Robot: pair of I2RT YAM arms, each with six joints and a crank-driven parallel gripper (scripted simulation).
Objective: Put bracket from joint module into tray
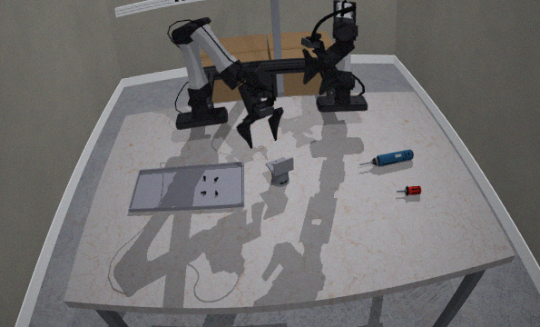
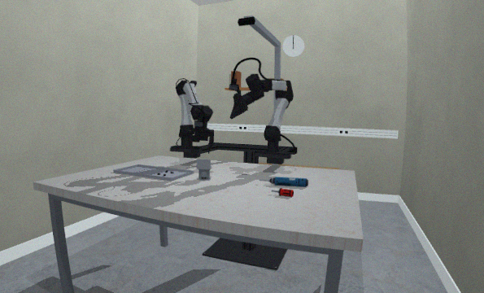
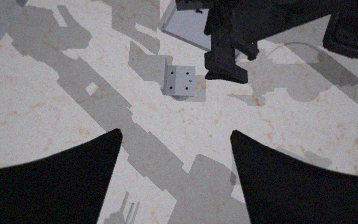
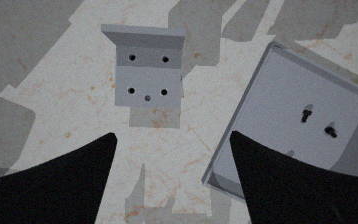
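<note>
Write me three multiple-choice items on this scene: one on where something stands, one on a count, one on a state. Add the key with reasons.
1. Where is the joint module?
A. Inside the tray
B. On the table, outside the tray
C. On the floor

2. How many screws lie in the tray?
A. Two
B. Six
C. Four

3. How is the bracket?
A. Sitting on the joint module
B. Lying in the tray
C. Lying on the table

Key:
1. B: the top view shows table between the module and the tray's rim.
2. C: the top view shows four dark screws.
3. A: the top and exterior views show the module directly beneath it.
</note>
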